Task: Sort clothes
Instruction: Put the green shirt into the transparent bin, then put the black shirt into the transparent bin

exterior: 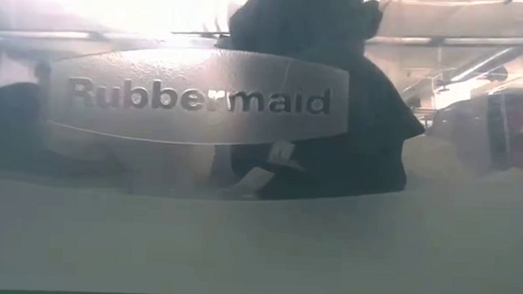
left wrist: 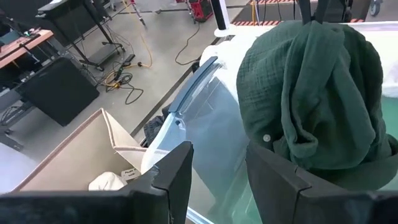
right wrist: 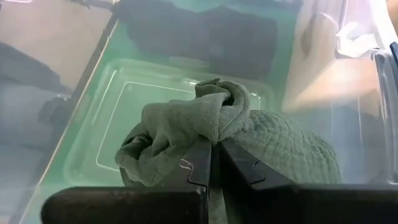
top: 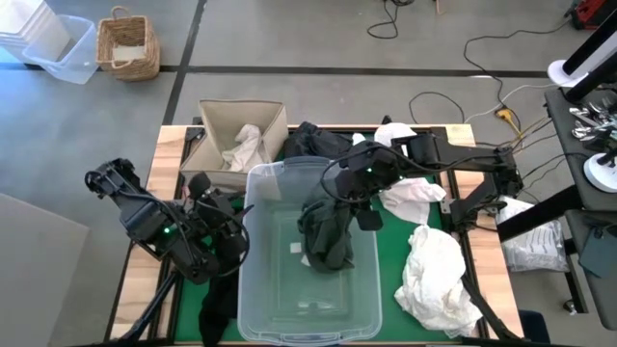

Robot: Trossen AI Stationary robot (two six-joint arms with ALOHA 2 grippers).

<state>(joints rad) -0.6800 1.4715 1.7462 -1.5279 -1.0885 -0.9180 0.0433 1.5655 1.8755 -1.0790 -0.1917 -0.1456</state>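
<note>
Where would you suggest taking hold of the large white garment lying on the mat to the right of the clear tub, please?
Grip the white garment on a raised fold near the middle of its crumpled heap, coming straight down from above. It lies loose on the green mat, so probably any ridge pinches easily. The right gripper must first release its dark green garment.

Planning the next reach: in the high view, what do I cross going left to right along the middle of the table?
Left gripper → clear tub → dark green garment hanging from the right gripper → white clothes.
</note>
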